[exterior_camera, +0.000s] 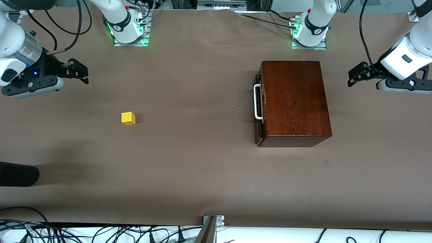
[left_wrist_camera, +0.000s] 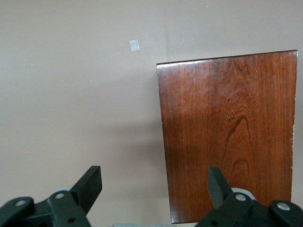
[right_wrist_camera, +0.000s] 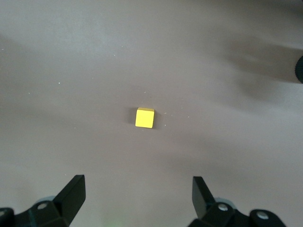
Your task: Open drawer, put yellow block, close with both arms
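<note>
Two grippers, both mine, spread and empty | left gripper [exterior_camera: 352,76] beside box [exterior_camera: 295,101], drawer [exterior_camera: 259,108] shut | right gripper [exterior_camera: 81,72] above table [exterior_camera: 202,175] near block [exterior_camera: 128,118]

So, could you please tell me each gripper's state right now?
Left gripper: open, empty, beside the glossy mahogany box.
Right gripper: open, empty, over bare table.

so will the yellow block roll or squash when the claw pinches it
Probably neither. The yellow block looks like a flat-faced cube resting squarely on the table, so it should slide, not roll. Its crisp edges suggest it is rigid, and its small size suggests light.
</note>
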`<state>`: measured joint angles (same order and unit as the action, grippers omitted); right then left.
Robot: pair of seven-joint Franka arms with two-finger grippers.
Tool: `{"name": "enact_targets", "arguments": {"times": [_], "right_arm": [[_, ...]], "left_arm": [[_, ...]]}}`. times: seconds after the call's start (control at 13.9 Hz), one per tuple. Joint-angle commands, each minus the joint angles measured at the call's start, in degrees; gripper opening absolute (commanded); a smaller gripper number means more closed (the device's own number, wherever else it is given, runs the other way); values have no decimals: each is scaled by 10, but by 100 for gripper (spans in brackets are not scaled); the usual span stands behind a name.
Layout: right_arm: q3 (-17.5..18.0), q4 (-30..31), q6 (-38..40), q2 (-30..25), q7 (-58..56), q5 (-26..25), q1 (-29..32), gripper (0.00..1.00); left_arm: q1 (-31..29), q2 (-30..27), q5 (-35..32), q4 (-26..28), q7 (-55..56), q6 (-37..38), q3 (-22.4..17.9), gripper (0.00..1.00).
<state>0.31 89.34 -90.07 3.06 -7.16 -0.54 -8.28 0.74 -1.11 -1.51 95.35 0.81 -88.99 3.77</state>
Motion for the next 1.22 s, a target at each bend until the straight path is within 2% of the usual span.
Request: {"name": "enact_targets", "arguments": {"times": [0.0,0.58,0.86,1.15], "right_arm": [[4,-13,9,2,-7,0,5,100],[4,-11,8,2,-3,-2,5,100],[4,-13,5,2,-3,-2,5,100],[4,-13,4,3,-5,-2,5,100]], "left_arm": [[1,8,8,-19,1,11,-1,100],[2,16,13,-21,4,28,-1,100],[2,26,14,-40,4,31,1,100],[2,28,12,-43,2,61,19,100]]}}
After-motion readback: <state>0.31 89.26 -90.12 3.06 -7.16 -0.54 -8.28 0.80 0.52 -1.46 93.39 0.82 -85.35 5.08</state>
